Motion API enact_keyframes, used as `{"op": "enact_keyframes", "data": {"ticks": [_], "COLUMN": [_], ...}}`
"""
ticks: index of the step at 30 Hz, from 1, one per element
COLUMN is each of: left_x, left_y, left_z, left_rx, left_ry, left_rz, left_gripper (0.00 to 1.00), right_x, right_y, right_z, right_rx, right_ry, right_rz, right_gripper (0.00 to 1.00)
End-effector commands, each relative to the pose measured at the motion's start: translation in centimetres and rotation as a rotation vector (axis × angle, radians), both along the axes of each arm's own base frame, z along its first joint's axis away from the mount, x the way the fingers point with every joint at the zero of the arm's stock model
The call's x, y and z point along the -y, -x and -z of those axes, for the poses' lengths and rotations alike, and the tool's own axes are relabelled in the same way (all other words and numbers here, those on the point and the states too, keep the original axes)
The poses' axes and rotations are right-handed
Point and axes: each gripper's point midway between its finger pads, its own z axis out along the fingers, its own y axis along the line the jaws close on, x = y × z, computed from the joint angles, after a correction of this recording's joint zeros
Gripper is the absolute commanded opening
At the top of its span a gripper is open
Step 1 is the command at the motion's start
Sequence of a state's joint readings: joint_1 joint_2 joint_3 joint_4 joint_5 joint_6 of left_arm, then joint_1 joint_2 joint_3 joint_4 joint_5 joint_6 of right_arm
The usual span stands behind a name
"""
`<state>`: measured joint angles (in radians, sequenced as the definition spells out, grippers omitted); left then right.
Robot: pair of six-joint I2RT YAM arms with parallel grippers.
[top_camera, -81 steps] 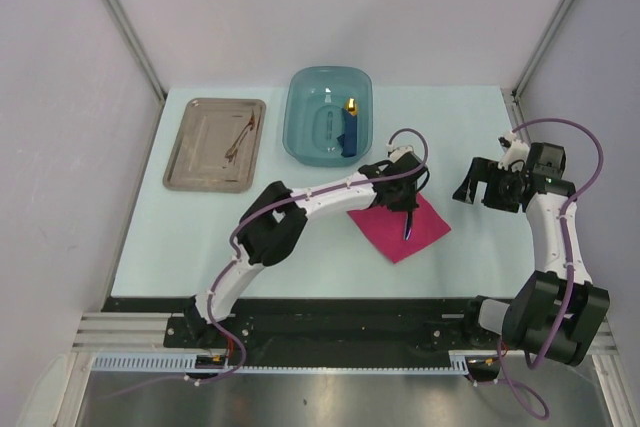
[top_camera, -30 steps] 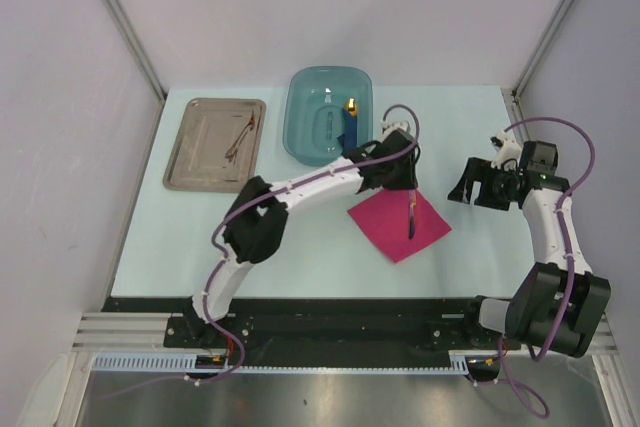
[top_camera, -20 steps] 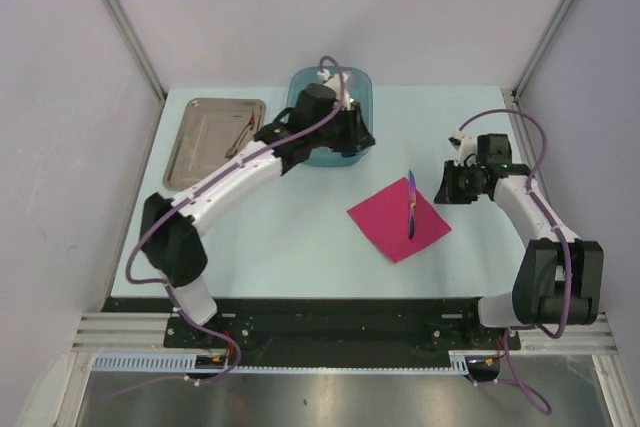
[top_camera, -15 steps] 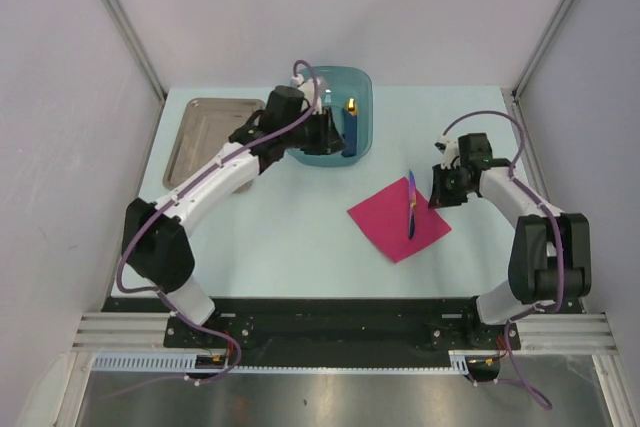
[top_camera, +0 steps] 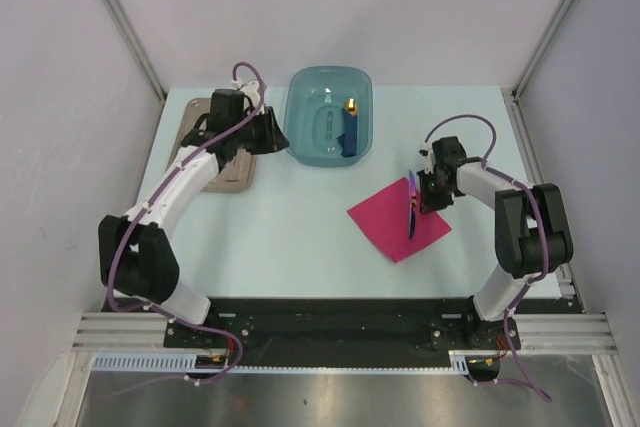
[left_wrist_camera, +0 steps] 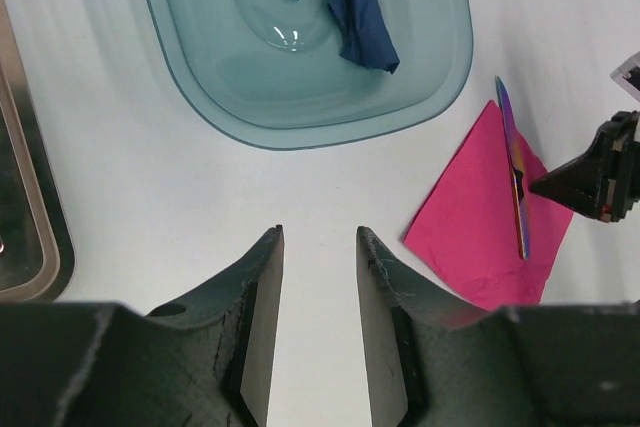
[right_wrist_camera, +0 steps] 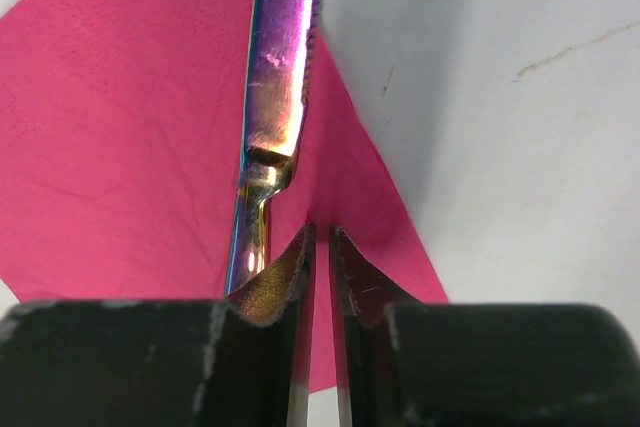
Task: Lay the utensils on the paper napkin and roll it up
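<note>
One knife (top_camera: 410,224) lies on one pink napkin (top_camera: 384,219); right jaws nearly pressed together at its edge, left jaws spread.

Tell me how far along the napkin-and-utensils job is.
Done: one knife lies on the flat, unrolled paper napkin. In hand: the right gripper is shut at the napkin's edge beside the knife; whether it pinches the paper is unclear. The left gripper is open and empty, near the tray. Left: the further utensils in the brown tray, and the whole roll-up.
</note>
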<state>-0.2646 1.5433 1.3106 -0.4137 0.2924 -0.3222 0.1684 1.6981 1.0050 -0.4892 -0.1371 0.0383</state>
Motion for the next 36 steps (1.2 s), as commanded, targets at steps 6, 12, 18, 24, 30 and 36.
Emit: {"op": "enact_keyframes", "data": {"ticks": [6, 12, 18, 24, 30, 36], "left_x": [-0.4, -0.8, -1.3, -2.7, -3.5, -3.6], "left_y": [0.8, 0.3, -0.1, -0.6, -0.9, -1.0], "left_z": [-1.2, -0.7, -0.2, 0.3, 0.6, 0.8], "left_rx": [0.053, 0.037, 0.025, 0.001, -0.009, -0.016], "left_ry": [-0.009, -0.008, -0.017, -0.014, -0.017, -0.013], "left_rz": [0.013, -0.004, -0.022, -0.082, -0.11, -0.115], "left_gripper": [0.4, 0.39, 0.39, 0.4, 0.41, 0.41], "right_x": [-0.8, -1.0, -1.3, -1.1, -1.1, -1.8], "right_y": [-2.8, -2.6, -2.1, -2.0, -1.9, -2.5], "right_z": [-0.4, -0.1, 0.2, 0.4, 0.3, -1.7], "right_rx": [0.049, 0.033, 0.021, 0.014, 0.007, 0.026], "right_ry": [-0.011, -0.01, 0.002, 0.021, 0.023, -0.018], "right_rz": [0.038, 0.036, 0.021, 0.024, 0.032, 0.022], "right_gripper": [0.19, 0.25, 0.3, 0.34, 0.37, 0.38]}}
